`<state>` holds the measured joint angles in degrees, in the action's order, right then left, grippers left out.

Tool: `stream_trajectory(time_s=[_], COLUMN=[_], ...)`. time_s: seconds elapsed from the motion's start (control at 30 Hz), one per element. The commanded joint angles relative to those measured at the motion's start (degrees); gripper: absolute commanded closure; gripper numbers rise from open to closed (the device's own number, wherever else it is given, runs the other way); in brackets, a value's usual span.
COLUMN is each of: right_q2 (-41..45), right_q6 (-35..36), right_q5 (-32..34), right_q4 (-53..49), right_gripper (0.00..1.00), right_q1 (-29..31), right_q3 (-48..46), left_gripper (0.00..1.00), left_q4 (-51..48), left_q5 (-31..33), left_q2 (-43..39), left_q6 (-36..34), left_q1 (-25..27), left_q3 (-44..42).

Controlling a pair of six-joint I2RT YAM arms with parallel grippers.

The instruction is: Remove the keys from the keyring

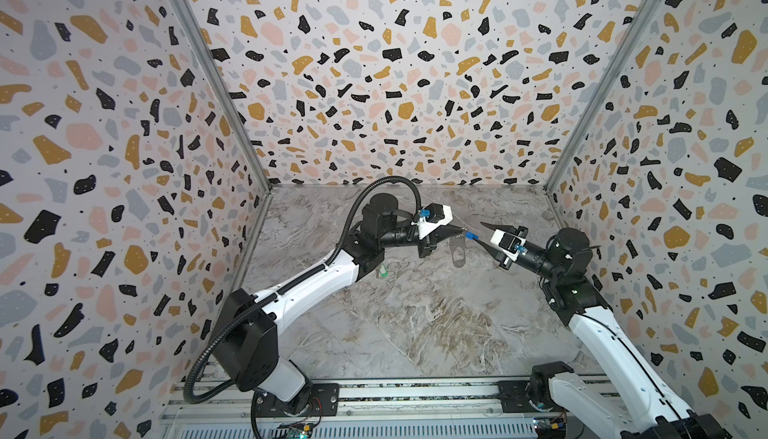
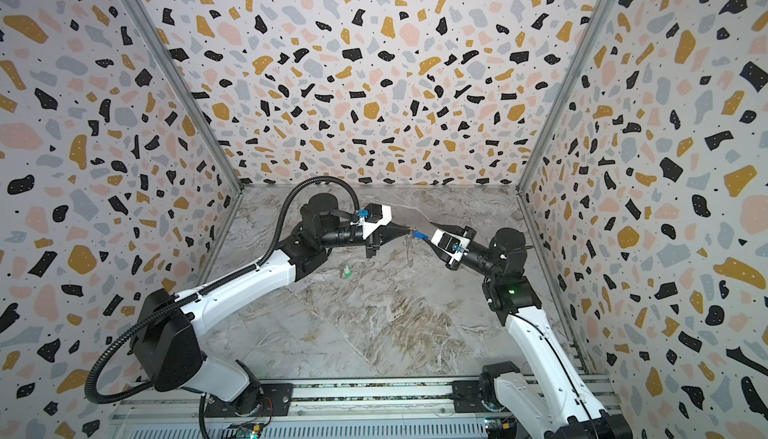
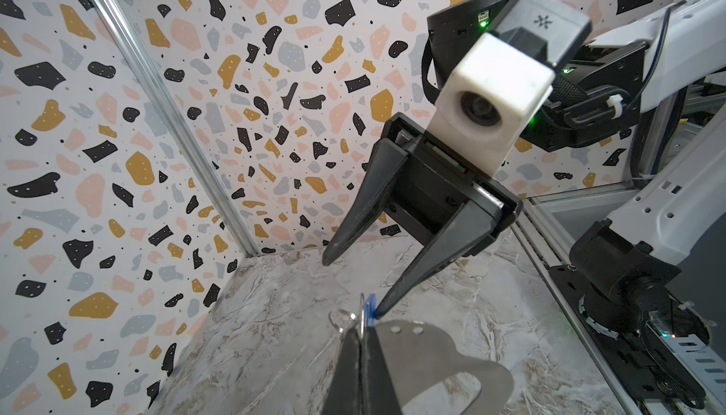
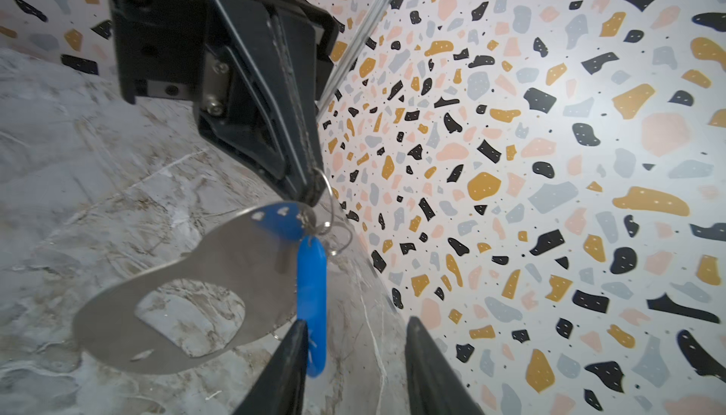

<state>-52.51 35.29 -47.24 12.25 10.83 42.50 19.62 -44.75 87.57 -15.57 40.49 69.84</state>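
Note:
My left gripper (image 1: 460, 231) (image 3: 361, 328) is shut on the wire loop at the top of the keyring and holds it above the table. The keyring's flat grey tab (image 1: 458, 252) (image 4: 235, 252) with its oval cut-out hangs below. The key with the blue tag (image 1: 471, 236) (image 4: 312, 287) dangles from the same loop. My right gripper (image 1: 479, 231) (image 4: 355, 322) is open, and the blue tag rests against the inner side of one of its fingers (image 4: 292, 350). The key with the green tag (image 1: 381, 270) (image 2: 346, 270) lies on the table by the left arm.
The marble tabletop (image 1: 415, 312) is boxed in by terrazzo-patterned walls (image 1: 374, 83) at the back and both sides. A metal rail (image 1: 374, 395) with the arm bases runs along the front edge.

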Motion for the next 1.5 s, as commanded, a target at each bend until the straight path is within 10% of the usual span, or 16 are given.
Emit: stream_trajectory(time_s=[0.0,1.47], right_q2=[-0.07,-6.33], right_q6=[-0.54,-21.66], right_q5=[-5.61,-18.28], right_q4=[-4.86,17.73], right_gripper=[0.58,0.78], right_q1=[-0.37,-2.05], right_q3=[3.66,-0.77], left_gripper=[1.0,1.0], left_q4=[3.33,2.35], left_q5=[-1.13,-1.38], left_q2=[-0.36,-1.52], left_q6=[0.47,-1.03], left_q1=[-0.42,-0.68], left_q3=[0.02,-1.73])
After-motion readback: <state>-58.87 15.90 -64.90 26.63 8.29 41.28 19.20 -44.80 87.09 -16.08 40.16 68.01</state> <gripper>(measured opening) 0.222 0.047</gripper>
